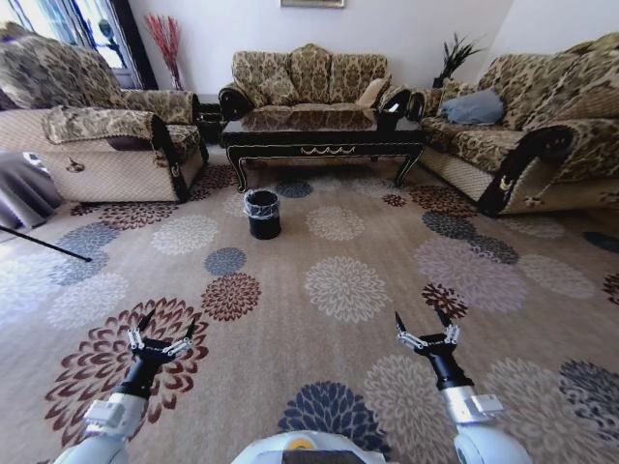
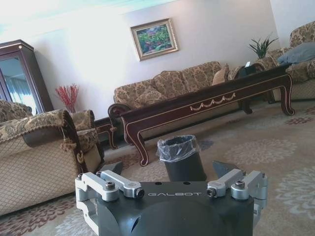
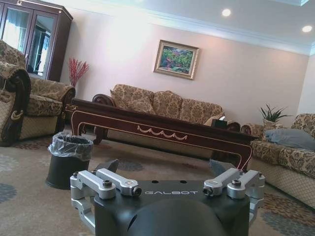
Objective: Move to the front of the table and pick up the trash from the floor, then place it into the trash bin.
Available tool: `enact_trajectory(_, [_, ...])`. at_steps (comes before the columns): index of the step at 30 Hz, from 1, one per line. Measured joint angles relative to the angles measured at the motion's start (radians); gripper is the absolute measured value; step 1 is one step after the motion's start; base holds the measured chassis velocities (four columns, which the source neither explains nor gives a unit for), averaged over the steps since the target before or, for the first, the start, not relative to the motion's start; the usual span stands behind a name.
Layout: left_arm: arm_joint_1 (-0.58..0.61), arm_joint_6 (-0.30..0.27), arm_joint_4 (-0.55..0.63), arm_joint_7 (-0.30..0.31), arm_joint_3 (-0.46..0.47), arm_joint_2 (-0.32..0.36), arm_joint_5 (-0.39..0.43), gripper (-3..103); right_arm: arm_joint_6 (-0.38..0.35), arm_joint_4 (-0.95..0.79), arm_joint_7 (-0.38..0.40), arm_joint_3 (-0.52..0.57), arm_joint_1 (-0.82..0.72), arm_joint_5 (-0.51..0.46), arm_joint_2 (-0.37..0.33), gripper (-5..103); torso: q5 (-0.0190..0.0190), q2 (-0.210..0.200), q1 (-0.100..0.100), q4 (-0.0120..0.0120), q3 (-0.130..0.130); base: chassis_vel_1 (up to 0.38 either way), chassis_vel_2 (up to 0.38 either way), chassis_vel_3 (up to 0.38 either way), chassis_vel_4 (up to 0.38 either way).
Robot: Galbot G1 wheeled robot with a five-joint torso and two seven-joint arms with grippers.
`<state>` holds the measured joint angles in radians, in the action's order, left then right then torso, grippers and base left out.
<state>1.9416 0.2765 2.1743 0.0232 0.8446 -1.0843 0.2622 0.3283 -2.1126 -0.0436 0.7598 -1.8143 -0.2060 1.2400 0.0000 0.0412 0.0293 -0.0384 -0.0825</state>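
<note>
Trash cannot be made out on the carpet (image 1: 338, 290) from this distance; such litter is judged light and soft, best pinched mid-body. Trash bin (image 1: 262, 214) stands before the table (image 1: 324, 145). Left gripper (image 1: 160, 338) and right gripper (image 1: 426, 331) hover low, fingers spread, empty.

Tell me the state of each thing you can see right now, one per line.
trash bin: upright on the carpet before the table, bag-lined
coffee table: far ahead, between the sofas
left gripper: open, empty, low over the carpet
right gripper: open, empty, low over the carpet
</note>
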Motion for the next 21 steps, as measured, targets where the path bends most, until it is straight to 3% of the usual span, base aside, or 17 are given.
enact_trajectory(21, [0.000,0.000,0.000,0.000,0.000,0.000,0.000,100,0.000,0.000,0.000,0.000,0.000,0.000,0.000,100,0.0000,0.087,0.008,0.0000,-0.079,0.000,0.000,0.000,0.000])
